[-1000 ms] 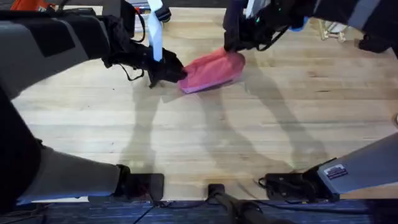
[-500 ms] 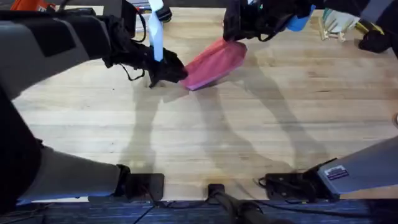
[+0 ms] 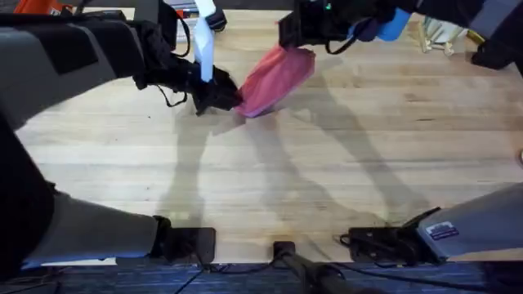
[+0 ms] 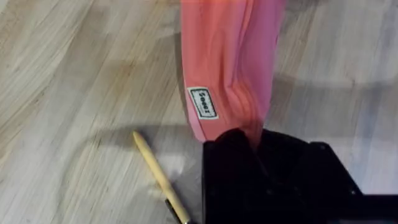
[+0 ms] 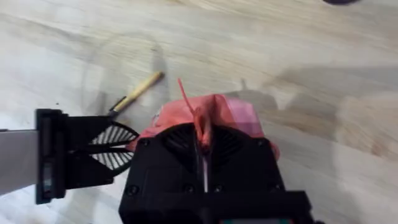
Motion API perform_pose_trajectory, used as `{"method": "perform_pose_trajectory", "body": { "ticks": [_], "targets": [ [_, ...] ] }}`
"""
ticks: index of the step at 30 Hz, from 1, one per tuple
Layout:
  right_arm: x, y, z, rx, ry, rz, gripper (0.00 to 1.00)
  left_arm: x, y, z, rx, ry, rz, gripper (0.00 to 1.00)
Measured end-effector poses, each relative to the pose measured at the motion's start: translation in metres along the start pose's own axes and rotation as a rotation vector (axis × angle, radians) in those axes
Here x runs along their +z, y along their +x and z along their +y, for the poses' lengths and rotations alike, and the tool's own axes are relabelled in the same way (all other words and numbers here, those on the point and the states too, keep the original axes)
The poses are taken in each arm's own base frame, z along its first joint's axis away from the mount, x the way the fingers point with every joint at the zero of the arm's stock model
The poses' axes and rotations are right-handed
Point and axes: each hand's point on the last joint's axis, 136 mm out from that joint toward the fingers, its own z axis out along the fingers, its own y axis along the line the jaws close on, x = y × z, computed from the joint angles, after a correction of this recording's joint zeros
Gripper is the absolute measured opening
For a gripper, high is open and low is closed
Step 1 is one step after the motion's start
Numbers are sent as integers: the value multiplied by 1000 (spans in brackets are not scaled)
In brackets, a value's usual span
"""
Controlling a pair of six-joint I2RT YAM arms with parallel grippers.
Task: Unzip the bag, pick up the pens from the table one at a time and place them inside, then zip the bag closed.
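Since a second ago my right claw has dragged the far end of the bag up and leftward, clamped on its zipper tab, while my left claw pins the near end (pen waiting beside it) for tension.

Your light wooden desk shows plank grain; a yellow-tan pen with a dark tip lies flat on it, just beside the pink bag's lower end.
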Motion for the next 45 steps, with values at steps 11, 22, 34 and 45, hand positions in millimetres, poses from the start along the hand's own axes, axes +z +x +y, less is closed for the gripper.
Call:
{"method": "perform_pose_trajectory", "body": {
  "ticks": [11,22,34,45],
  "targets": [
    [-1,-1,52,-102,-46,-42,32,-1,7,0,-15,-8,36,42],
    [-4,1,85,-159,-82,-68,33,-1,11,0,-23,-9,52,42],
    [-4,1,86,-168,-84,-70,33,0,11,0,-22,-9,52,42],
    [-9,-7,37,-78,-55,-32,450,0,4,4,1,-20,23,42]
  ]
}}
